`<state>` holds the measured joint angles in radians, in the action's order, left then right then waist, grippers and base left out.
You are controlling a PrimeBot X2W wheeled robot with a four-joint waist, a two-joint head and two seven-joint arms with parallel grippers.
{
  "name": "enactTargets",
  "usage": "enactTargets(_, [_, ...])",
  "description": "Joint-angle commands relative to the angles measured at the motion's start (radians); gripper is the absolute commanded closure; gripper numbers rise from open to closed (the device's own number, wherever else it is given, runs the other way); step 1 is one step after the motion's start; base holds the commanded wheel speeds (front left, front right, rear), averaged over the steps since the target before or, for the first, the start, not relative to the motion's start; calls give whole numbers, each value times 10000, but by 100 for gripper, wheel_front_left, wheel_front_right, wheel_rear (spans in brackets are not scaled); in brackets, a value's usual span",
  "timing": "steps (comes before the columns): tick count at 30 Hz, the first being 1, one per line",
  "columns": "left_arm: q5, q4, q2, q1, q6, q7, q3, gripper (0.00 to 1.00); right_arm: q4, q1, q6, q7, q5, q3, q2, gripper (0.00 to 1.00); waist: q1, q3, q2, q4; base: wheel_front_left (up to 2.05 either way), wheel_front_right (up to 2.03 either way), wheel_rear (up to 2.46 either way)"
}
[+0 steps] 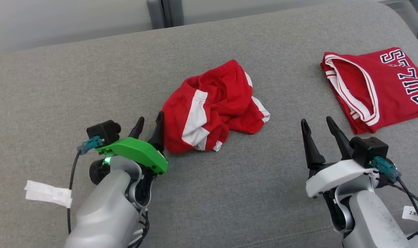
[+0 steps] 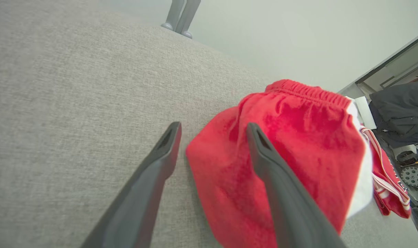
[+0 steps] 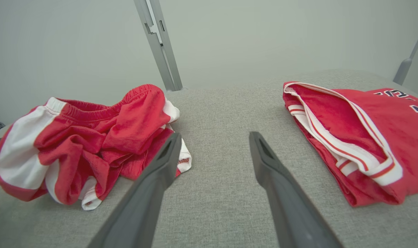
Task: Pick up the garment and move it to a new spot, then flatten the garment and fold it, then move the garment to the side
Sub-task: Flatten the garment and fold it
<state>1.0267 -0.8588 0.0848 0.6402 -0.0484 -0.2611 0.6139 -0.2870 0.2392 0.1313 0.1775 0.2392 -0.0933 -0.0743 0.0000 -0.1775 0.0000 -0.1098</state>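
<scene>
Nearest the lens, at the lower left of the head view, the left hand (image 1: 150, 117) with its green bracket (image 1: 136, 151) sits low over the grey fabric-covered table (image 1: 74, 79). A white tape tag (image 1: 48, 193) hangs from its cable. Its two dark fingers stand apart, so this hand is open and clamps nothing. In the left wrist view one finger (image 2: 160, 155) lies over bare table, and the other crosses in front of red cloth. Whether that finger touches the cloth cannot be told.

Just right of that hand, in the middle of the table, lie the red shorts (image 1: 212, 106). They are a crumpled heap with white side panels, and the gathered waistband is on the far side. Their near left edge lies just right of the left hand's fingers.

Further right, at the lower right, the right hand (image 1: 316, 120) with its white bracket is spread wide and empty. It hovers above bare table between the shorts and a folded red jersey (image 1: 377, 86), apart from both. The jersey has white-and-red trim and dark lettering. It lies flat at the far right of the table and runs off the edge of the head view.
</scene>
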Motion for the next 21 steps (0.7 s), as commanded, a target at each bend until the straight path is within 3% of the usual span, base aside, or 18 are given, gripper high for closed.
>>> enactTargets(1, [-24,46,103,-46,-106,-38,-43,0,48,-99,-10,-36,-69,48,-10,0,0,81,0,232,0,0,0])
enactTargets(7, [-974,794,803,995,-259,804,795,0,93,-223,-10,-81,-71,69,11,0,0,200,0,389,0,0,0])
enactTargets(13, [-2249,2385,1816,2386,-783,2809,2820,0,128,-90,-10,-98,25,-140,59,0,0,77,0,163,0,0,0])
enactTargets(21, [-1521,4322,3059,4044,-825,4743,5707,0,34,166,-10,51,121,-231,117,0,0,-461,0,-518,0,0,0])
